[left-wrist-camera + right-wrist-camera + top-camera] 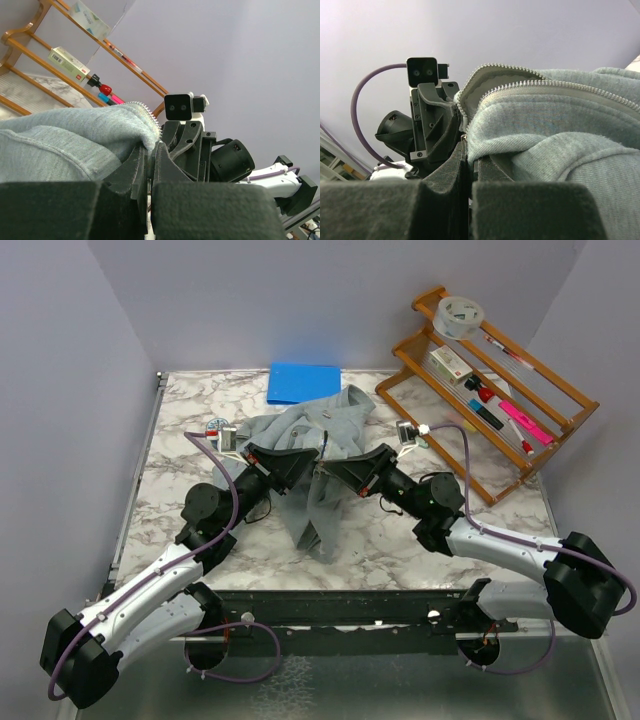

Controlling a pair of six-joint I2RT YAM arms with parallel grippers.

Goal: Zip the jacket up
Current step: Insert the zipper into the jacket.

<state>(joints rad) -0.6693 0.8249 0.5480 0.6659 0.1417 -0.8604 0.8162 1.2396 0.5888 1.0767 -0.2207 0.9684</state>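
The light grey fleece jacket (325,435) lies crumpled in the middle of the marble table, its lower part hanging toward the near edge. My left gripper (302,466) and right gripper (333,470) meet nose to nose at its front and lift the cloth there. In the left wrist view my left gripper (151,150) is shut on a fold of jacket (75,135) edged with zipper teeth (150,114). In the right wrist view my right gripper (469,155) is shut on the jacket's zipper edge (520,125). A small metal piece (464,137) shows at the jaw tips. The zipper is open above.
A flat blue pad (303,382) lies at the back, partly under the hood. A wooden rack (545,400) at the back right holds pens, a small box and a tape roll (460,315). A small round item (214,427) lies left of the jacket.
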